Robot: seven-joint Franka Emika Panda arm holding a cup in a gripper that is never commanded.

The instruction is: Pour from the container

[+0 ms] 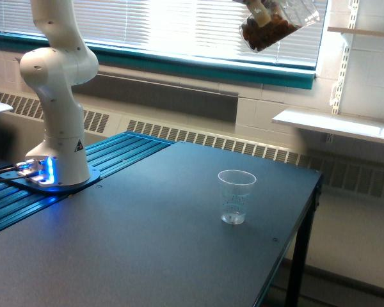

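Note:
The container (280, 25), a clear wide-mouthed plastic cup, hangs tilted at the top edge of the exterior view, high above the table. Brown granular material fills its lower end, and its mouth points up toward the exterior view's right. My gripper (264, 9) is mostly cut off by the top edge; only a small part shows, shut on the container's side. Below it, a narrow tapered clear cup (235, 197) with faint printed marks stands upright on the dark table (147, 243). That cup looks empty.
The arm's white base (59, 115) stands at the table's left, with blue lights at its foot. The table's right edge (307, 211) drops off near the tapered cup. A white shelf (336, 125) and window blinds lie behind.

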